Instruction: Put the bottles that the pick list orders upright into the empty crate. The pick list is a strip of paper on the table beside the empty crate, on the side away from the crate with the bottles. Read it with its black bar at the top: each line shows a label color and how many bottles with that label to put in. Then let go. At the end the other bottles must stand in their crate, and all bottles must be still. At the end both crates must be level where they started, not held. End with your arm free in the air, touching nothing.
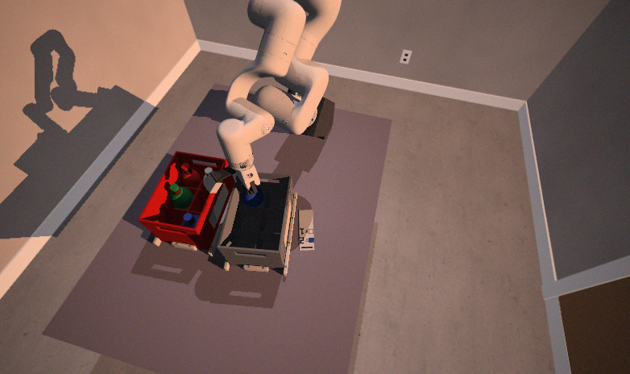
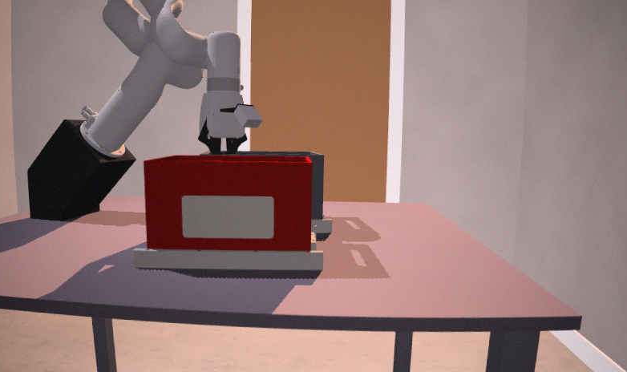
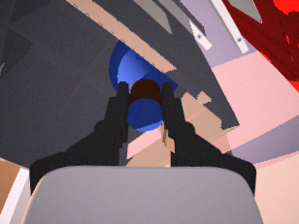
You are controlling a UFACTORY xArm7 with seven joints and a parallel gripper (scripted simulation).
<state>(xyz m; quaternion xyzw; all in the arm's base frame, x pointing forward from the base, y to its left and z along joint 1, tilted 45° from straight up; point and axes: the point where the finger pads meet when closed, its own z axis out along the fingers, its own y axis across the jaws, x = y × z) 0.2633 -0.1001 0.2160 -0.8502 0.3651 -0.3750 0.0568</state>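
Observation:
My gripper (image 1: 252,189) (image 2: 224,151) (image 3: 145,95) is shut on the neck of a blue bottle (image 1: 254,199) (image 3: 131,66). The bottle hangs upright inside the grey crate (image 1: 273,259) (image 2: 317,184), near its arm-side end and the wall facing the red crate. Its base is hard to see, so contact with the crate floor is unclear. The red crate (image 1: 187,240) (image 2: 163,221) holds a green bottle (image 1: 180,197), a red bottle (image 1: 189,174), a blue-capped bottle (image 1: 188,218) and a grey-white-capped bottle (image 1: 209,172). The pick list (image 1: 305,217) shows a blue square and a pale square; its figures are too small to read surely.
The crates stand side by side on pale supports, with a narrow gap between them. The wrist camera housing (image 2: 248,115) sticks out toward the red crate, above its rim. The arm's dark base (image 2: 75,171) stands behind the crates. Dividers split the red crate.

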